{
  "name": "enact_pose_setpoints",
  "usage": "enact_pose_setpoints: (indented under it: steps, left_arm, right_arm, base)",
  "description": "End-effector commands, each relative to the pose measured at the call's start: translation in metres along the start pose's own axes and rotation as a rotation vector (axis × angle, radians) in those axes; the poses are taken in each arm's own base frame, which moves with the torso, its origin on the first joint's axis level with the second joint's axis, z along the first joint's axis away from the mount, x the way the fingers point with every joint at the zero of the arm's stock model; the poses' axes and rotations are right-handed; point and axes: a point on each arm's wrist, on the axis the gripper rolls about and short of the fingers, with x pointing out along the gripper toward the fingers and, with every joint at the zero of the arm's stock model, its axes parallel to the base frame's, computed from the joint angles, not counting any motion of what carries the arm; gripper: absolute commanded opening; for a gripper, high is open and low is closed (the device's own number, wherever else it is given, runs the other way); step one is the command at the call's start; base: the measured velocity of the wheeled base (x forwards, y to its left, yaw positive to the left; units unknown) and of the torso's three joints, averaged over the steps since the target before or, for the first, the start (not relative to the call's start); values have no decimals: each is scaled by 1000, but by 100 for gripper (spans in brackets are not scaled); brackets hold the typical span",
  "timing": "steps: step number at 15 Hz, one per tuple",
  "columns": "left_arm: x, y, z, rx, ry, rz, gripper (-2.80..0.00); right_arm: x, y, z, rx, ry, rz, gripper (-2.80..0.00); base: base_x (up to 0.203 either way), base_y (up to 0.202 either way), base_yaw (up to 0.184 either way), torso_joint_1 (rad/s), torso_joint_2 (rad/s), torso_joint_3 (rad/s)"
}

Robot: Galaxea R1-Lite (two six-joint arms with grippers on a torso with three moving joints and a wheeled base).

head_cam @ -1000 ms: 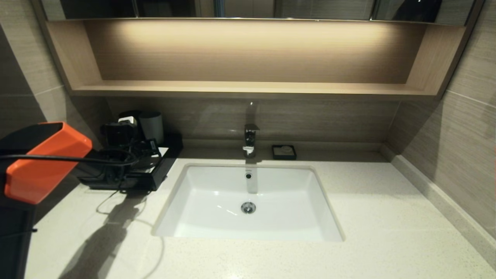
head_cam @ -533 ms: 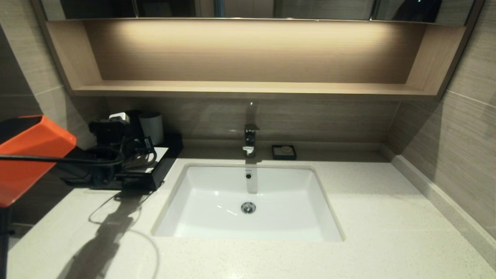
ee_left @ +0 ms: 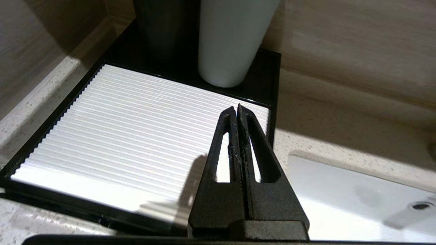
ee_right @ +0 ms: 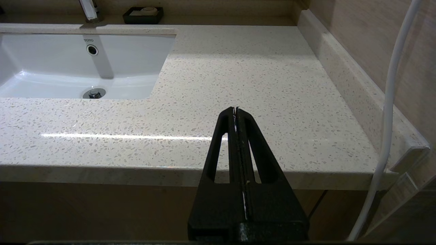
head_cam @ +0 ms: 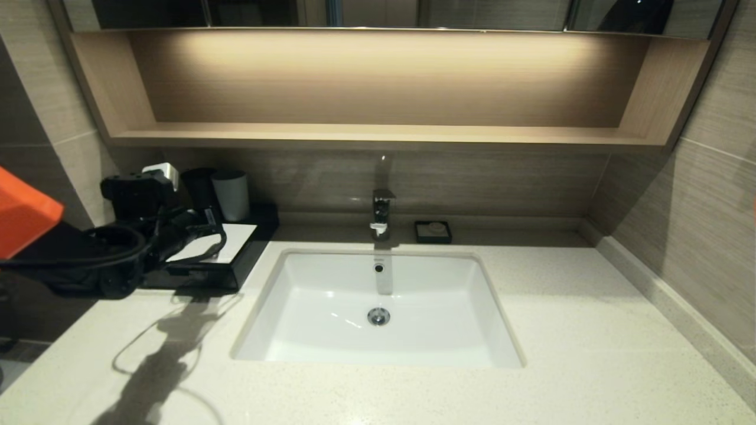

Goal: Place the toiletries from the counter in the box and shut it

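Note:
The low black box (head_cam: 236,267) stands at the counter's (head_cam: 590,330) back left, its white ribbed top panel (ee_left: 136,129) bare and its front flush. My left gripper (head_cam: 208,227) hovers over the panel's sink-side corner, fingers pressed together on nothing (ee_left: 236,108). No toiletries but the soap in its dish show in any view. My right gripper (ee_right: 235,109) is shut and empty, held off the front edge of the counter (ee_right: 255,68) at the right, outside the head view.
A dark cup (head_cam: 199,186) and a grey cup (head_cam: 231,193) stand on the box's back part. The white sink (head_cam: 378,295), faucet (head_cam: 383,212) and black soap dish (head_cam: 433,231) lie to the right. A wooden shelf (head_cam: 378,133) hangs above. A white cable (ee_right: 388,102) hangs by the right wall.
My left arm has drawn back to the left, uncovering more of the box's white panel. Its gripper stays shut.

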Motion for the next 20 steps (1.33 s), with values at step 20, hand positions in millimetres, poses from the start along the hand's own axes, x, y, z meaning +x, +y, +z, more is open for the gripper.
enact_pose_setpoints:
  steps: [20]
  left_arm:
    - [-93, -45, 6, 40, 25, -117, -280]
  right_arm:
    - [0, 0, 0, 0, 0, 0, -280]
  base:
    - [0, 0, 0, 0, 0, 0]
